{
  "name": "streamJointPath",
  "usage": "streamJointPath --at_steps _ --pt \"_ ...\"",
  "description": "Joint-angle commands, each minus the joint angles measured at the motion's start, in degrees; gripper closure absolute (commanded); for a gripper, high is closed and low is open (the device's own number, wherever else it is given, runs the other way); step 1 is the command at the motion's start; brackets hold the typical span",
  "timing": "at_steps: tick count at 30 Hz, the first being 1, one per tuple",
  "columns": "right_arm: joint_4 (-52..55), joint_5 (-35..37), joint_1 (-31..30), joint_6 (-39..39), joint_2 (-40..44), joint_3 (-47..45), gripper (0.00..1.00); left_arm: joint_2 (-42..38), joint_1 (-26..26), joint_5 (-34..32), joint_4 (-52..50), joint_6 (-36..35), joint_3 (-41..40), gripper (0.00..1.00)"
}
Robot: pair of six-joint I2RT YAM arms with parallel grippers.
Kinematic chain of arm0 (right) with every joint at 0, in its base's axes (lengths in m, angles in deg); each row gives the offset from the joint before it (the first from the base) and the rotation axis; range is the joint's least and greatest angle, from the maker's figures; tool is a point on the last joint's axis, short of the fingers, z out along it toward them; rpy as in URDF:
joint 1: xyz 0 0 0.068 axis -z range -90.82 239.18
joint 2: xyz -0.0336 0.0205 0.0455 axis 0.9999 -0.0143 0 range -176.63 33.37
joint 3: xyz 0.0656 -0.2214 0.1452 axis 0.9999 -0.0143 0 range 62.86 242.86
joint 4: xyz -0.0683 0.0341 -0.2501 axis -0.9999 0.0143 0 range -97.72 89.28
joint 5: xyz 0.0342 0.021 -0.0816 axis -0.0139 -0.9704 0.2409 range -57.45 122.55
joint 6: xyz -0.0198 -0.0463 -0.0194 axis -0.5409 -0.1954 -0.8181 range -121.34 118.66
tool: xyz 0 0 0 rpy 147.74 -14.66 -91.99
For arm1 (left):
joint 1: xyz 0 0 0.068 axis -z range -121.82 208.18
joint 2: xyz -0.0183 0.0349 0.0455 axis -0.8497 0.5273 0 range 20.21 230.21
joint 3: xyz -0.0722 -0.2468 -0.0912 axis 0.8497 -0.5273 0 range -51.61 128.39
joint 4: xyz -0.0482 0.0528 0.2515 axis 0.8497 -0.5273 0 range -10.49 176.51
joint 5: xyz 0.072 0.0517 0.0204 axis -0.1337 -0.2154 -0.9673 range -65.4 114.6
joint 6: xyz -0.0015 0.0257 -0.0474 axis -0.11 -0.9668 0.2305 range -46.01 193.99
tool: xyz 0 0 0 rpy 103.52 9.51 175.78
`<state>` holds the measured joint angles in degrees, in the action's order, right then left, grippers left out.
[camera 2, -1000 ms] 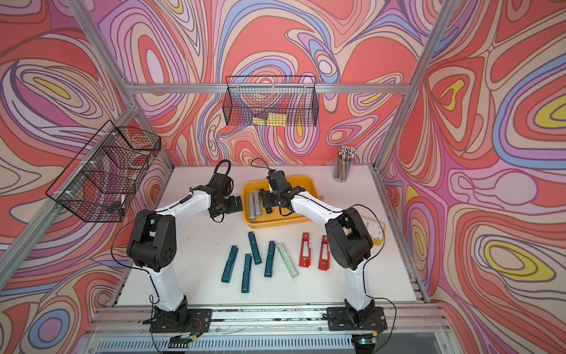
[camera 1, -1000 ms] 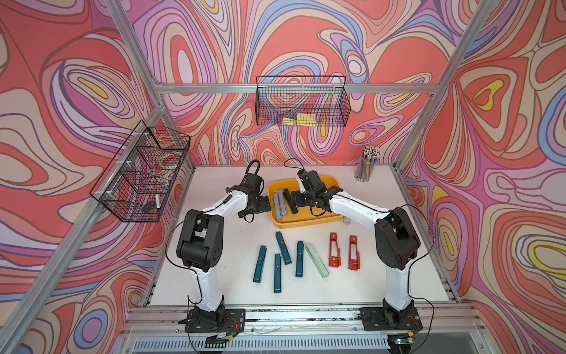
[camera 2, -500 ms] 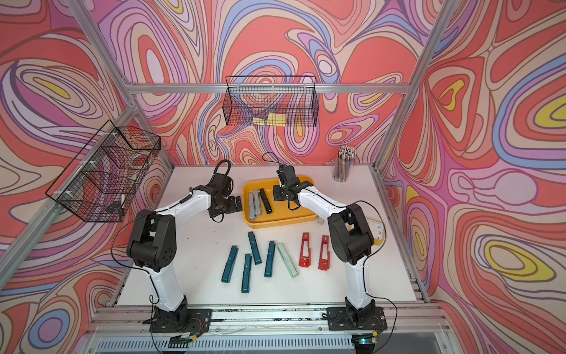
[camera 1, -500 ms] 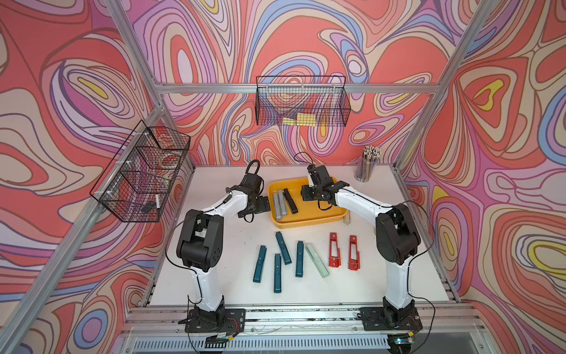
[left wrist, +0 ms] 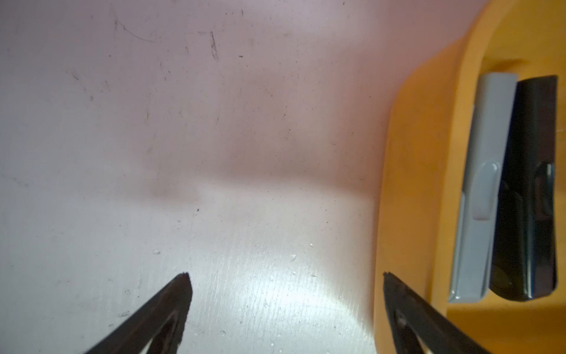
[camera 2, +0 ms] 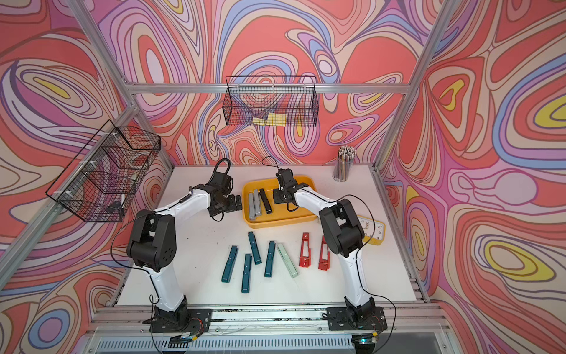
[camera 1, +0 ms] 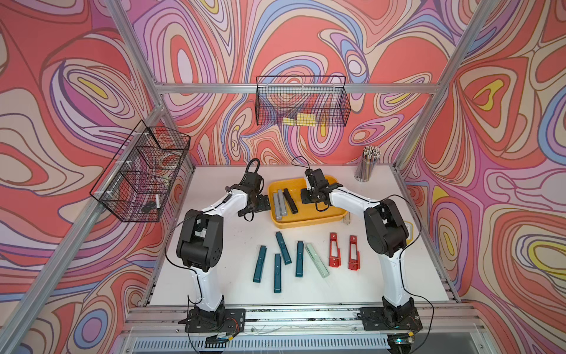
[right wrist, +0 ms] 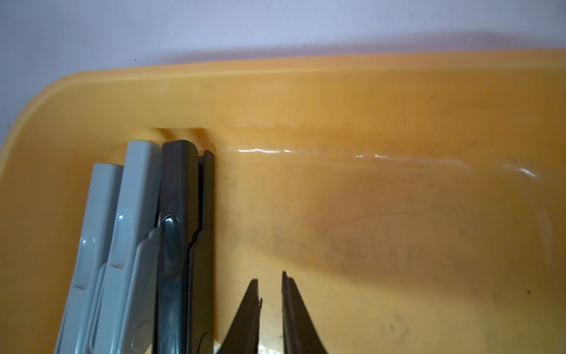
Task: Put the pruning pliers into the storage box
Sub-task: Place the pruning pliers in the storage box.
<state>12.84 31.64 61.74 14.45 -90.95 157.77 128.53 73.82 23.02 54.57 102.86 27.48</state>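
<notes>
Centre frame in both top views, the box sits on the table. Two grey pliers and the black pliers lie crosswise in its left end, side by side and touching. The right wrist view shows them pressed together on the box floor.

The right gripper hangs over the middle of the box, just right of the black pliers. Its jaws stand a narrow gap apart with nothing between them. The left gripper sits just left of the box over bare table, jaws spread wide and empty. In the left wrist view one fingertip is at the box rim.

Below the box, lower centre of frame, more pliers lie loose on the table, apart from the box. From left to right they are four teal pliers, the mint pliers and two red pliers. A pencil cup stands at the table's upper right corner.
</notes>
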Motion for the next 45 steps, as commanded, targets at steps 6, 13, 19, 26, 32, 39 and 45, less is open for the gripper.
streamJointPath --at_steps 6,13,19,26,32,39,45 --pt "-2.46 -4.71 -0.16 1.82 -2.7 1.18 0.82 -0.34 -0.39 -0.92 -2.33 -0.65 1.07 0.01" --pt "-3.97 -8.1 -0.24 2.3 -4.75 2.57 0.82 -0.62 -0.41 -0.96 -2.43 -0.78 0.8 0.01" --pt "-3.42 -9.88 -0.33 2.47 -6.72 4.73 0.82 -0.61 -0.45 -0.73 -2.33 -0.56 0.63 0.01" --pt "-2.89 -10.25 -0.72 2.57 -8.54 6.41 0.82 -0.67 -0.43 -0.78 -2.2 -0.66 0.45 0.01" --pt "-2.39 -11.22 -1.03 2.55 -9.27 7.19 0.82 -0.65 -0.48 -0.73 -2.13 -0.61 0.36 0.01" --pt "-2.11 -11.53 -1.75 2.55 -9.62 7.15 0.82 -0.71 -0.44 -0.63 -2.09 -0.56 0.54 0.01" --pt "-2.15 -11.5 -1.92 2.58 -9.46 6.48 0.82 -0.87 -0.44 -0.67 -1.99 -0.65 0.12 0.01"
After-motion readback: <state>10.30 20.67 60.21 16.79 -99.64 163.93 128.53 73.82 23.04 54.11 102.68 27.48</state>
